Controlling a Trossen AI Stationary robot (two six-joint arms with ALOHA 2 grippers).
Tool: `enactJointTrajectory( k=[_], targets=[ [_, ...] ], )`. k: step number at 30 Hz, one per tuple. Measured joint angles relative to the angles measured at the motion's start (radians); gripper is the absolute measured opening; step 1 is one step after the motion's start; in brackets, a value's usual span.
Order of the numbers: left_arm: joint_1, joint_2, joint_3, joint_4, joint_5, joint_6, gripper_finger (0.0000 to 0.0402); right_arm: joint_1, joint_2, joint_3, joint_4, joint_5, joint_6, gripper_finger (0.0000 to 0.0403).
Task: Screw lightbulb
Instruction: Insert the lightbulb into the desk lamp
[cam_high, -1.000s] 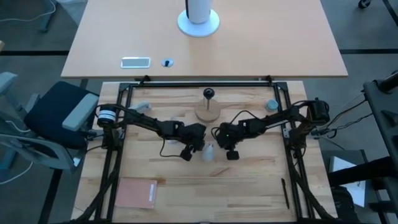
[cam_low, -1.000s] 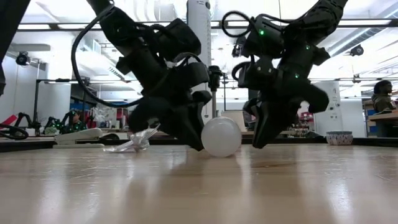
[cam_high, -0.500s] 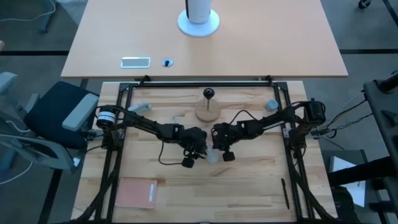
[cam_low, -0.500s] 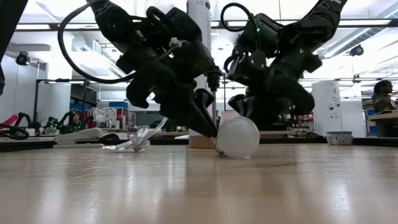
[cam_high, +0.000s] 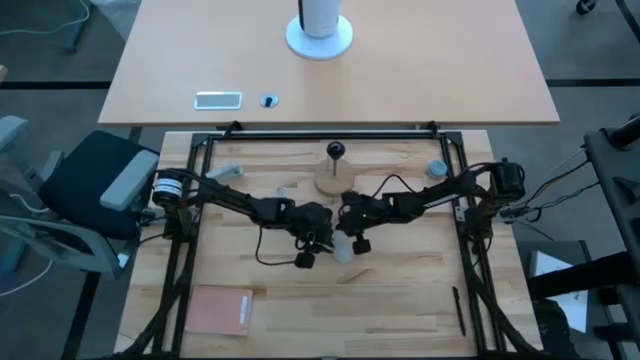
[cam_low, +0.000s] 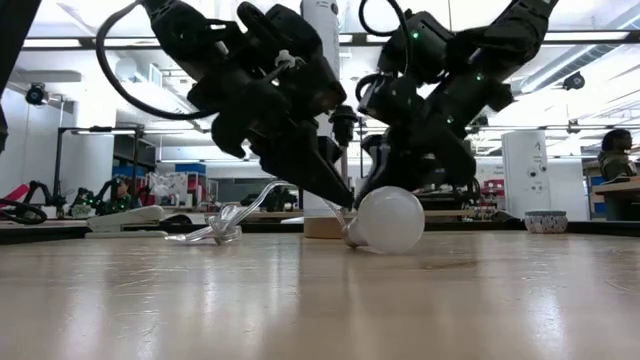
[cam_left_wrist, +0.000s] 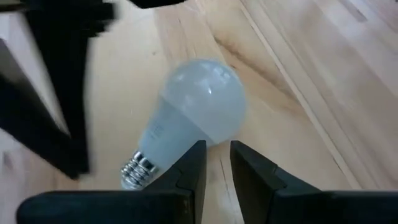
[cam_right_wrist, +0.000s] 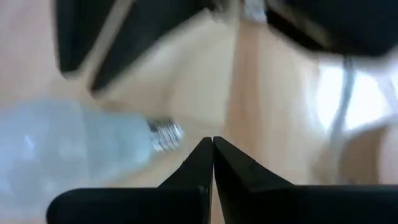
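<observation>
Lightbulb (cam_left_wrist: 193, 106) just beyond left pincer (cam_left_wrist: 214, 163)

— Any text, labels or numbers legible anywhere?
— None. Faint grey print on the lightbulb (cam_left_wrist: 193, 112) neck, too blurred to read.
— Brands or signs elsewhere?
— Nothing readable on table, arms or room beyond.

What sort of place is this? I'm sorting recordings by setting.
Probably a robotics lab or workshop: two arms on a framed wooden table, more equipment on benches behind, exposed ceiling lights, an office chair alongside.
</observation>
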Motion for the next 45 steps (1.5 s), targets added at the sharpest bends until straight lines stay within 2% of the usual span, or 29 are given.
enactJointTrajectory(
  k=[4,9,17,24,33,45],
  targets=[
    [-0.002,-0.019,0.000,-0.047,-0.063,0.000,0.0063,-0.004,-0.011,-0.002,-0.110,-0.026,0.056,0.0007],
    [-0.003,-0.010,-0.001,-0.053,-0.071,-0.003,0.0063,0.004,0.016,-0.007,-0.079,-0.128,0.082,0.0007],
    [-0.030,-0.007,-0.009,-0.099,-0.038,-0.091,0.0063,0.007,0.049,-0.005,0.036,-0.128,0.079,0.0007],
    [-0.053,-0.004,-0.008,-0.053,-0.038,-0.116,0.0063,0.007,0.049,-0.004,0.095,-0.130,0.068,0.0007],
    [-0.057,-0.004,-0.016,-0.041,-0.039,-0.159,0.0063,0.014,0.046,-0.006,-0.059,-0.109,0.100,0.0007],
    [-0.063,-0.003,-0.021,0.026,-0.048,-0.192,0.0063,0.042,0.070,-0.007,0.061,-0.136,0.075,0.0007]
  ],
)
